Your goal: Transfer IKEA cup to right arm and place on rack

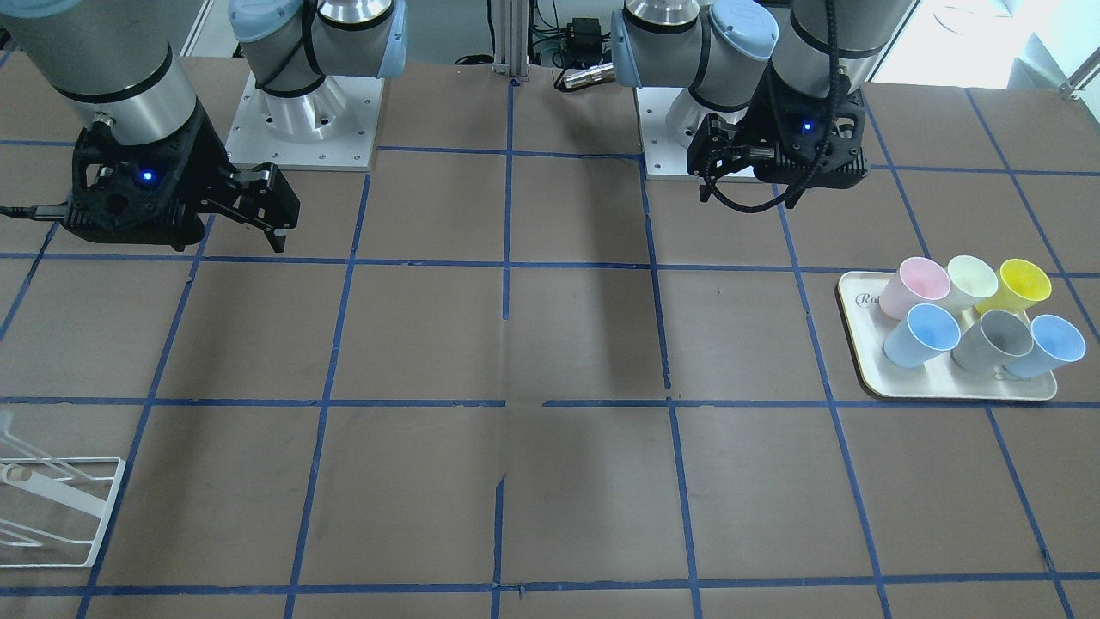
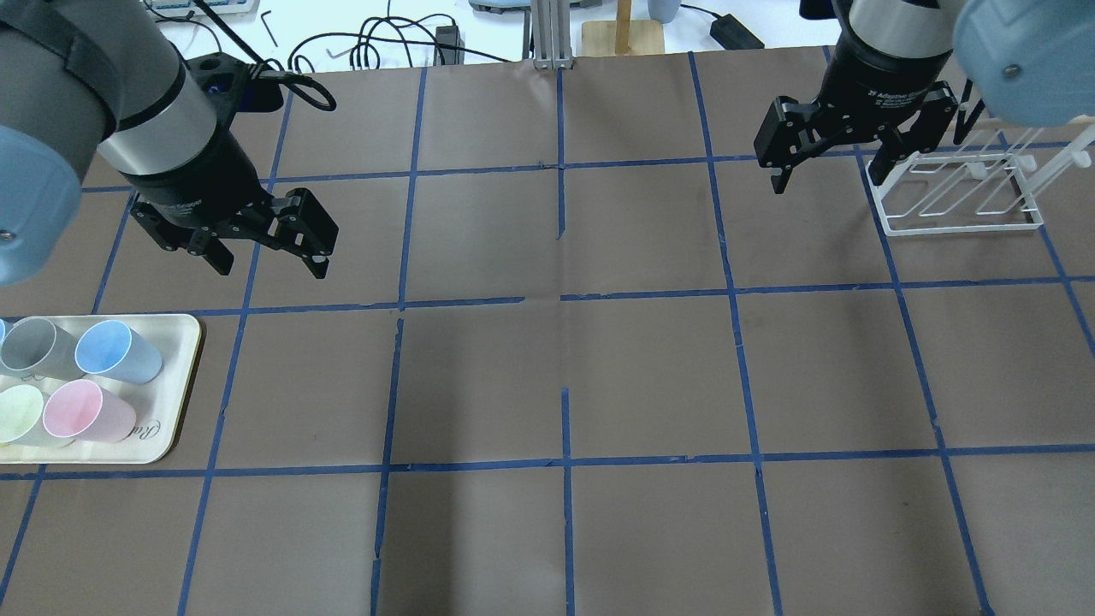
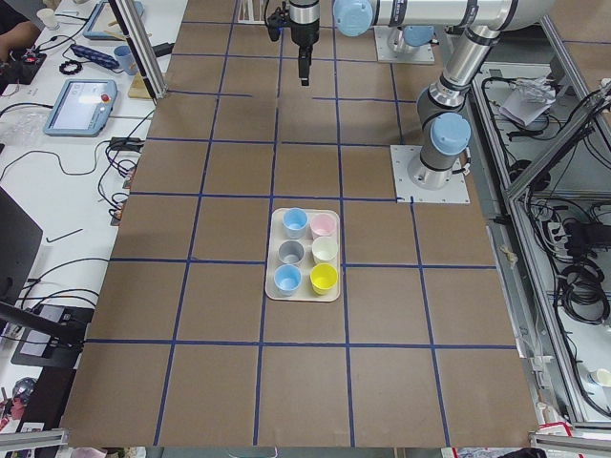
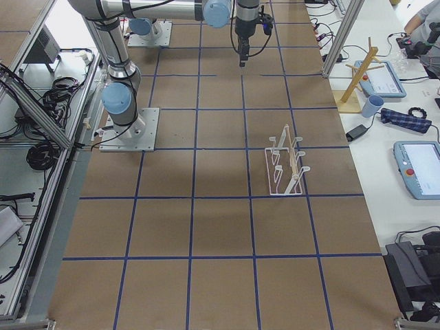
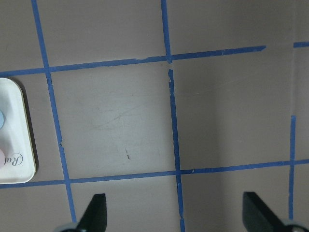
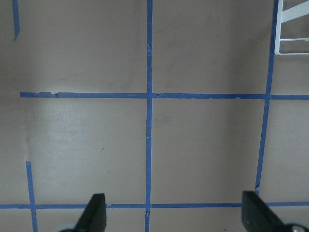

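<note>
Two blue cups stand among several on a cream tray [image 1: 859, 344]. The paler one, the IKEA cup [image 1: 921, 335], stands at the tray's inner side, next to the pink cup [image 1: 909, 288]. It also shows in the overhead view [image 2: 118, 351]. My left gripper [image 2: 269, 261] is open and empty, hovering above the table beyond the tray. My right gripper [image 2: 828, 175] is open and empty, just left of the white wire rack [image 2: 958, 214]. Both wrist views show fingertips [image 5: 96, 212] wide apart over bare table.
The tray also holds a deeper blue cup [image 1: 1044, 346], a grey cup [image 1: 995, 340], a yellow cup [image 1: 1021, 288] and a pale green cup [image 1: 971, 279]. Blue tape lines grid the brown table. The rack's corner shows in the right wrist view [image 6: 292, 48].
</note>
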